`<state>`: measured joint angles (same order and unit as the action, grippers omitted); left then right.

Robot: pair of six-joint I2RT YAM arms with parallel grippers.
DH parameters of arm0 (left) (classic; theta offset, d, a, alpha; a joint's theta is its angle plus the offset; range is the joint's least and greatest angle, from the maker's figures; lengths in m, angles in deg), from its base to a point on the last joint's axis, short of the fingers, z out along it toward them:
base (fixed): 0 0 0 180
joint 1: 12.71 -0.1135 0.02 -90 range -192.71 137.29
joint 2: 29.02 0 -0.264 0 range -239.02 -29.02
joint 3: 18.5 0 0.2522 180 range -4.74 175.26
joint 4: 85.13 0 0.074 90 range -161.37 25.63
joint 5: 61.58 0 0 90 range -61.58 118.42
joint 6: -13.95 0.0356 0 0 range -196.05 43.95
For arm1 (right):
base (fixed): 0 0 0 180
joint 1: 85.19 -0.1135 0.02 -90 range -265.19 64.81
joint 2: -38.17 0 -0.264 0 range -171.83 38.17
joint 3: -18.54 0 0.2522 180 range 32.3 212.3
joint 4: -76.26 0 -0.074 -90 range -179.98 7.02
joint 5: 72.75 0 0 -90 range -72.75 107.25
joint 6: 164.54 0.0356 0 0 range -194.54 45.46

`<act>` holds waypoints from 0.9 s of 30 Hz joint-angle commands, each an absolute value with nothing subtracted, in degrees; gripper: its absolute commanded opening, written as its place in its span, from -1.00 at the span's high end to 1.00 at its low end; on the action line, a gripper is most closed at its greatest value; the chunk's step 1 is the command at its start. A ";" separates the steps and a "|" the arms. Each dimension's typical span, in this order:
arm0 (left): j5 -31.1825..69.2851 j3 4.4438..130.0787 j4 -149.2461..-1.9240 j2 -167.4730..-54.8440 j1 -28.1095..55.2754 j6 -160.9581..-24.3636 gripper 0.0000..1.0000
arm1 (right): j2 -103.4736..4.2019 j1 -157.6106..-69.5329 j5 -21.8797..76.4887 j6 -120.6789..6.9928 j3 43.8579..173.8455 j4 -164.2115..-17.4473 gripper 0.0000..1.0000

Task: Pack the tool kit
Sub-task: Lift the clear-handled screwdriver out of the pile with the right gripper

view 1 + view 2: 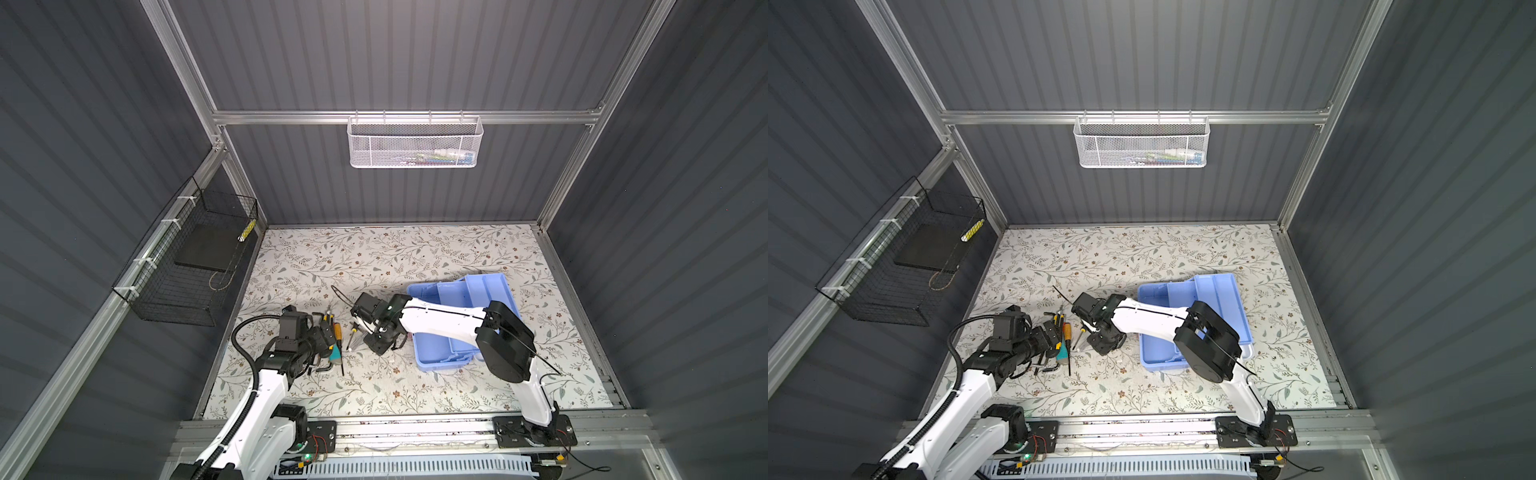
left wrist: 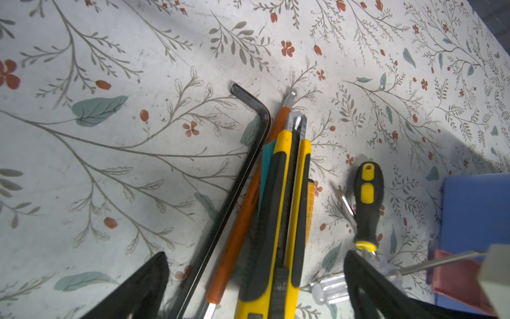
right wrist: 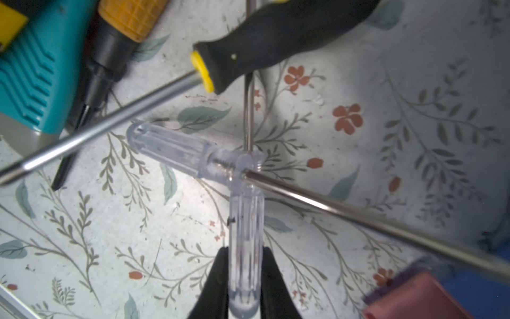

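Two grippers were low over the floral table when I looked at my screens. My left gripper stood with its jaws spread wide, holding nothing, and under it lay a heap of tools: a long black hex key, an orange utility knife and, on top, a yellow-and-black utility knife. A black-and-yellow screwdriver lay just beside this heap, on the side toward the case. My right gripper had its jaws narrow, pressed on both sides of the handle of a clear-handled screwdriver. A second clear screwdriver crossed it at the neck, touching it, and its steel shaft ran toward the pink-red part at the edge of the right wrist view. I could not tell whether the held one was lifted from the table. In both top views the light blue tool kit case sat open on the right half of the table, and my right arm reached over it toward the tools, all of which lay outside it.
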<state>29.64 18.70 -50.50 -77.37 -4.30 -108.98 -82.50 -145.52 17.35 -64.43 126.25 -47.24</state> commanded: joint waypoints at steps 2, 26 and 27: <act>28.74 18.09 -50.80 -77.11 -4.53 -106.99 -0.99 | -79.15 -143.98 17.94 -65.46 125.98 -41.20 1.00; 28.96 18.15 -51.94 -77.71 -4.55 -106.64 -0.99 | -75.70 -141.36 23.09 -62.51 133.82 -28.39 1.00; 29.03 18.16 -51.95 -77.75 -4.53 -106.60 -0.99 | -75.65 -141.26 22.76 -62.42 133.94 -28.97 1.00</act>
<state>29.64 18.70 -51.33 -77.42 -4.30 -107.89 -77.71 -142.12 23.73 -63.82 132.02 -29.10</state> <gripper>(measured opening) 0.994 0.174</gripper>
